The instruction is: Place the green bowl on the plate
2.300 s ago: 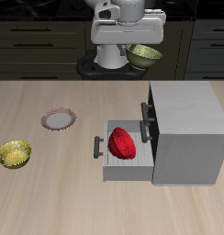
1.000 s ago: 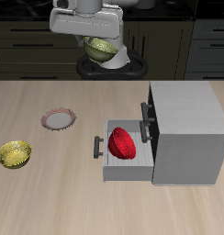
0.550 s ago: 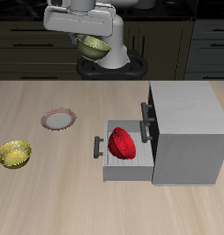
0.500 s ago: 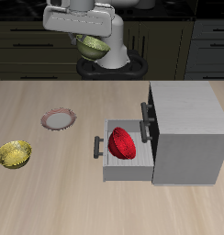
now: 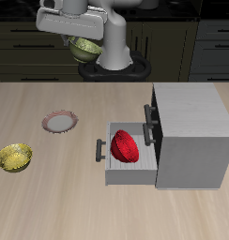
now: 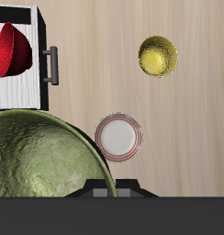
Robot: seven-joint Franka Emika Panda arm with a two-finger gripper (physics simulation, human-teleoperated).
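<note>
My gripper (image 5: 84, 39) is shut on the green bowl (image 5: 85, 49) and holds it high above the back of the table. In the wrist view the green bowl (image 6: 45, 156) fills much of the frame, tilted, with its speckled inside showing. The plate (image 5: 60, 121), pale with a reddish-brown rim, lies flat on the table, well below and nearer the table's front edge than the bowl. It also shows in the wrist view (image 6: 117, 137), just beside the bowl's rim. The fingertips are only partly hidden by the bowl.
A yellow bowl (image 5: 15, 157) sits at the left of the table, beyond the plate; it also shows in the wrist view (image 6: 157, 56). A grey cabinet (image 5: 191, 133) has its drawer (image 5: 126, 169) pulled open with a red bowl (image 5: 125, 146) inside.
The arm has swung sideways from above the cabinet toward the plate's side, carrying the green bowl with it. Nothing on the table has moved.
</note>
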